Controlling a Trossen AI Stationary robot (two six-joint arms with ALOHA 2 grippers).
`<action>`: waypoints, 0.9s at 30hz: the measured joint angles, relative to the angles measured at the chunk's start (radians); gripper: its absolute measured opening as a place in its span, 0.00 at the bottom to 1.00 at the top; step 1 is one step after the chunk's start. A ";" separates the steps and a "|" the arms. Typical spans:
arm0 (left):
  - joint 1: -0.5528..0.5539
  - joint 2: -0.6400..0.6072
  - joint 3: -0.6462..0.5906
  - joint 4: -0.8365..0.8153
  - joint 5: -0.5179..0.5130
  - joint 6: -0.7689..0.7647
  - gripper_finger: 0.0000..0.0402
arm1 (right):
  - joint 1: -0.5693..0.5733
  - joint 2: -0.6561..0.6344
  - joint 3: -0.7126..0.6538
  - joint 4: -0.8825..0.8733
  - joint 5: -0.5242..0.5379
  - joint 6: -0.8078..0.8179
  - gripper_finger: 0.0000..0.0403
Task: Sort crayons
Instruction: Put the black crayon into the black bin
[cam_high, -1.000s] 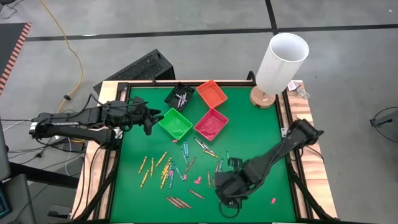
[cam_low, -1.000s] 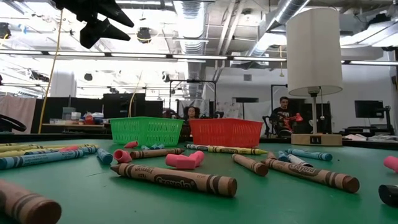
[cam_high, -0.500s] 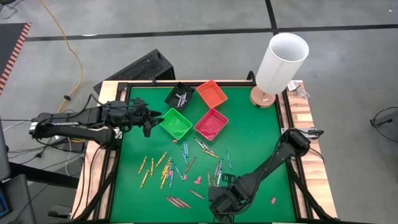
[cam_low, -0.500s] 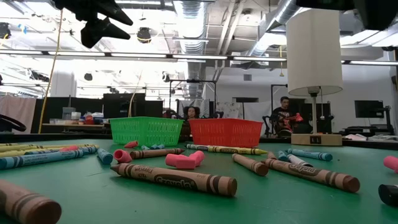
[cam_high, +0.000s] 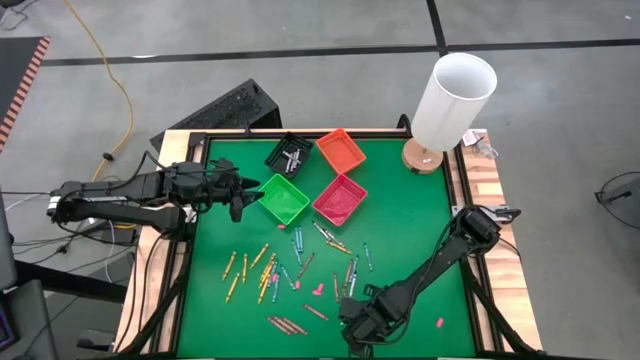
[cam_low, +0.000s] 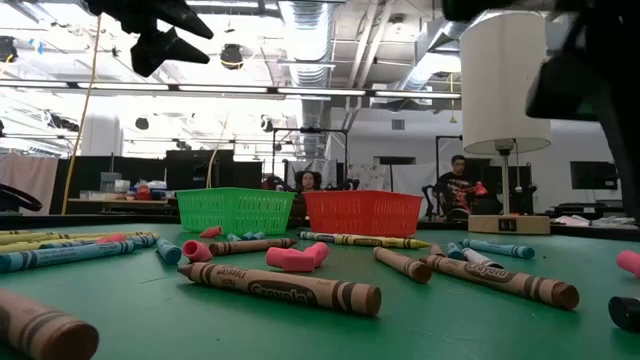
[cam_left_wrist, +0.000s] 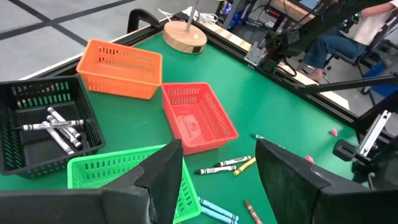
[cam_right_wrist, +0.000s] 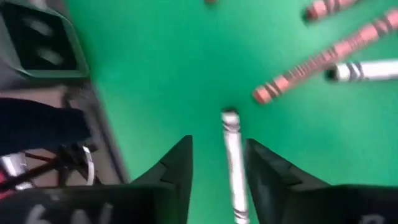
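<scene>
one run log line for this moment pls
left gripper: open, over green bin | right gripper: open, grey crayon between jaws, near table edge

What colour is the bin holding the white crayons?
Black bin, clearest in the left wrist view.

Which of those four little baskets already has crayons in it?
The black basket: a few grey-white crayons lie in it. No crayons show in the orange basket, red basket or green basket.
</scene>
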 joint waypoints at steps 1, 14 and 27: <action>0.000 0.000 0.000 0.000 0.000 -0.002 0.49 | 0.004 0.000 -0.005 -0.011 0.000 -0.010 0.38; 0.000 0.000 0.000 0.000 -0.061 -0.020 0.51 | 0.031 0.000 -0.046 0.014 0.016 -0.208 0.50; 0.000 0.000 0.000 -0.012 -0.059 -0.032 0.51 | 0.012 -0.006 -0.157 0.125 -0.018 -0.122 0.37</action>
